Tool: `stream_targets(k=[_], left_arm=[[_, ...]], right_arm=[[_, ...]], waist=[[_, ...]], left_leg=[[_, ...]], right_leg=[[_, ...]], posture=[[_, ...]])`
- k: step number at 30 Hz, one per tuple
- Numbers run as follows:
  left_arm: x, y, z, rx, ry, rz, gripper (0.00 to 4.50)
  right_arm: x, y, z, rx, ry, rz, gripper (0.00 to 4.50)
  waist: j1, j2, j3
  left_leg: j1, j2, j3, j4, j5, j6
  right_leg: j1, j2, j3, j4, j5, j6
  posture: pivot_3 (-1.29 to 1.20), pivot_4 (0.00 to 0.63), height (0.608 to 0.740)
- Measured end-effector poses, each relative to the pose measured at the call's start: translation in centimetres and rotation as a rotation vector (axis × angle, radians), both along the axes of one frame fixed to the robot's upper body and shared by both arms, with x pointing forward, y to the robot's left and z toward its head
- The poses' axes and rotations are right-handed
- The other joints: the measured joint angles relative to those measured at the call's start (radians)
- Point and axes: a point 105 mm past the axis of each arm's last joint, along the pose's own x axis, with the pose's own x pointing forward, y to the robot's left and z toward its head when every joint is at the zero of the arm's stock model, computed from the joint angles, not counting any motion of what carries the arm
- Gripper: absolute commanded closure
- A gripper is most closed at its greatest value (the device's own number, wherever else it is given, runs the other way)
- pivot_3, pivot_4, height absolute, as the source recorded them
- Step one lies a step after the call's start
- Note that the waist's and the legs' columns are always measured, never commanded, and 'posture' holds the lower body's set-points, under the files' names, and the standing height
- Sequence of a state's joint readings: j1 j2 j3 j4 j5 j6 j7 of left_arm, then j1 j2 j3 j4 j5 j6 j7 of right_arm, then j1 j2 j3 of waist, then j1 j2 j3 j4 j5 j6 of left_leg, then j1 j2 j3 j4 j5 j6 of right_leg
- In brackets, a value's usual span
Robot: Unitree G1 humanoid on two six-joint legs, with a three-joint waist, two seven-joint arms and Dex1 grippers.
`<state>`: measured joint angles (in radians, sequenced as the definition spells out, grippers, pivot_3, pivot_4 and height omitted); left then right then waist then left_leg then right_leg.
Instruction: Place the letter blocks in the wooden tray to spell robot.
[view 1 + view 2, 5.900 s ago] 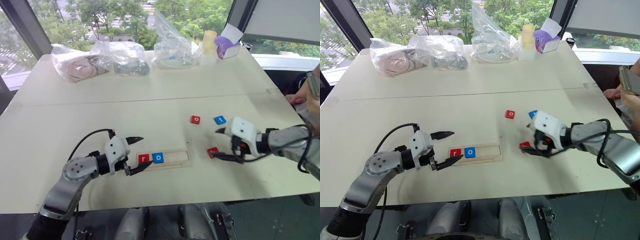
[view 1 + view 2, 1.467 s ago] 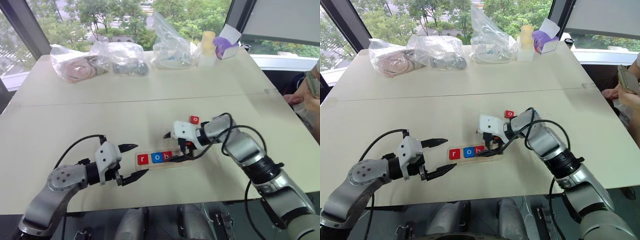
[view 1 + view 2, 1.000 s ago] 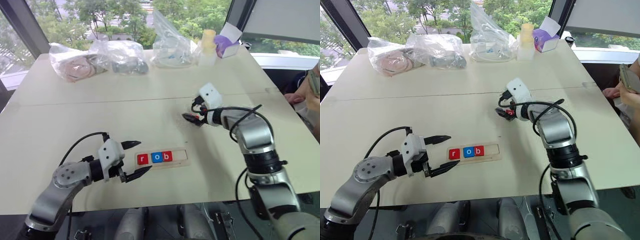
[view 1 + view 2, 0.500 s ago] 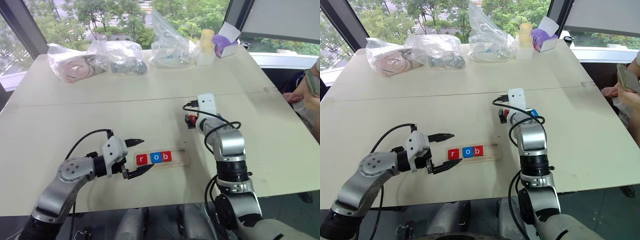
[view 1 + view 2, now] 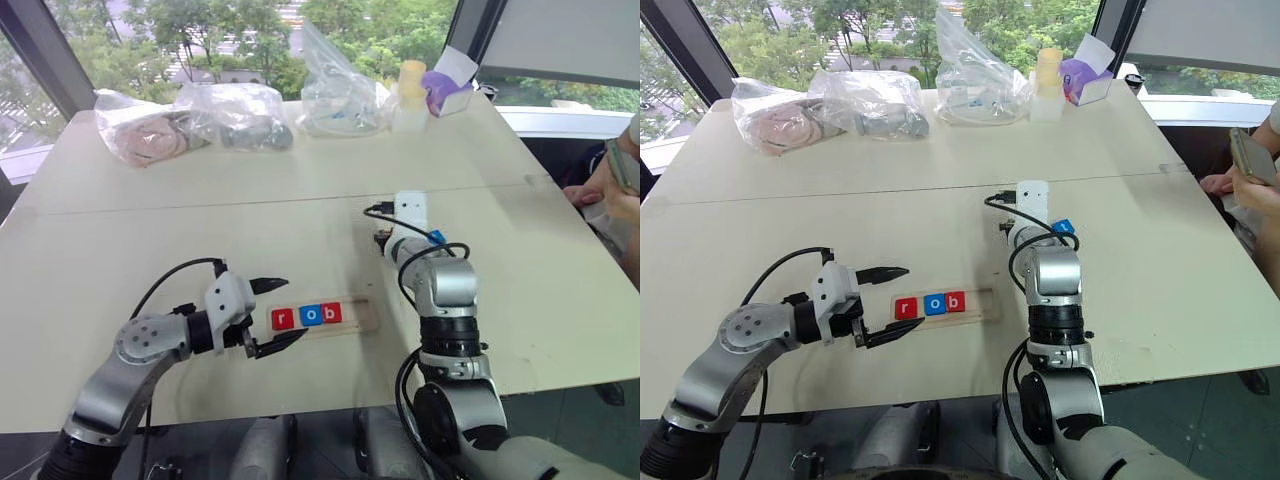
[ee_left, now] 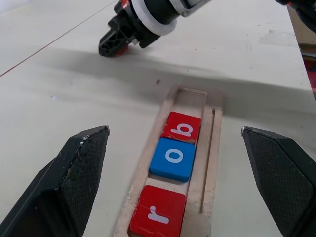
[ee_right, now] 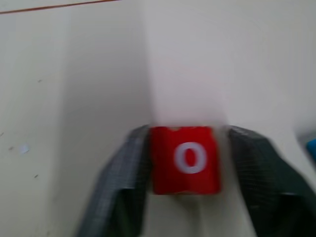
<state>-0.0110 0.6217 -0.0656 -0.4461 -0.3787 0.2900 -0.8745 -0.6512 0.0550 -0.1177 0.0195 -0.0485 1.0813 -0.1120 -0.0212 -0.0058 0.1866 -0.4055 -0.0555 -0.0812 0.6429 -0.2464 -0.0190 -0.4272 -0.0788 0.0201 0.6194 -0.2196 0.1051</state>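
The wooden tray [image 5: 362, 318] lies in front of me and holds three letter blocks in a row: red r [image 6: 157, 216], blue o [image 6: 173, 158] and red b [image 6: 182, 127]. Its right part is bare. My left gripper [image 5: 295, 309] hovers open at the tray's left end, nothing between its fingers. Farther back, my right gripper [image 7: 190, 170] is down at the table, shut on a red o block [image 7: 185, 159]. A blue block [image 5: 437, 238] lies just right of that gripper.
Several plastic bags [image 5: 232, 115], a pale bottle [image 5: 411, 92] and a purple box [image 5: 447, 92] stand along the far edge. A person's hand with a phone [image 5: 1250, 165] is at the right edge. A seam [image 5: 200, 205] crosses the tabletop.
My right gripper has sunk to the table over the red o block and its fingers have closed on it; the arm swung in behind it. The left gripper stayed still.
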Motion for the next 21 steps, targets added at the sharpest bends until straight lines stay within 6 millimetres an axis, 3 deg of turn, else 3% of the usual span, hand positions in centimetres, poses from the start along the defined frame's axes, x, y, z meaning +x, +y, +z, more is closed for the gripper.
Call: stream_targets(k=[7, 12, 17, 21], left_arm=[[0.2, -0.2, 0.1, -0.012, -0.005, 0.005, 0.0], [0.3, -0.2, 0.0, -0.01, -0.003, 0.003, 0.0], [0.5, -0.5, -0.4, -0.009, 0.01, -0.025, 0.0], [0.6, -0.6, -0.5, -0.009, 0.012, -0.045, 0.0]], right_arm=[[-1.4, -0.1, 0.0, -0.077, 0.028, 0.062, 3.3], [-4.1, -2.3, 0.0, -0.101, 0.094, 0.109, 3.3], [-8.8, -4.7, -0.8, -0.097, 0.148, 0.129, 3.3], [-10.7, -5.6, -1.1, -0.072, 0.143, 0.117, 3.3]], waist=[[0.002, 0.0, 0.0], [0.009, 0.0, -0.001], [0.013, 0.0, -0.002], [0.011, -0.001, -0.003]], left_leg=[[0.0, 0.0, 0.0, 0.0, 0.0, 0.0], [0.0, 0.0, -0.001, 0.0, 0.0, 0.0], [-0.001, -0.001, -0.003, 0.0, 0.0, 0.0], [-0.001, 0.0, -0.002, 0.0, 0.0, 0.0]], right_leg=[[0.0, 0.0, 0.0, 0.0, -0.001, -0.002], [0.001, -0.001, -0.001, -0.001, -0.002, -0.003], [0.003, -0.001, -0.003, -0.003, -0.003, -0.001], [0.003, -0.001, -0.003, -0.003, -0.003, -0.001]], posture=[[0.0, 0.15, 0.74], [0.0, 0.15, 0.74], [0.0, 0.15, 0.74], [0.0, 0.15, 0.74]])
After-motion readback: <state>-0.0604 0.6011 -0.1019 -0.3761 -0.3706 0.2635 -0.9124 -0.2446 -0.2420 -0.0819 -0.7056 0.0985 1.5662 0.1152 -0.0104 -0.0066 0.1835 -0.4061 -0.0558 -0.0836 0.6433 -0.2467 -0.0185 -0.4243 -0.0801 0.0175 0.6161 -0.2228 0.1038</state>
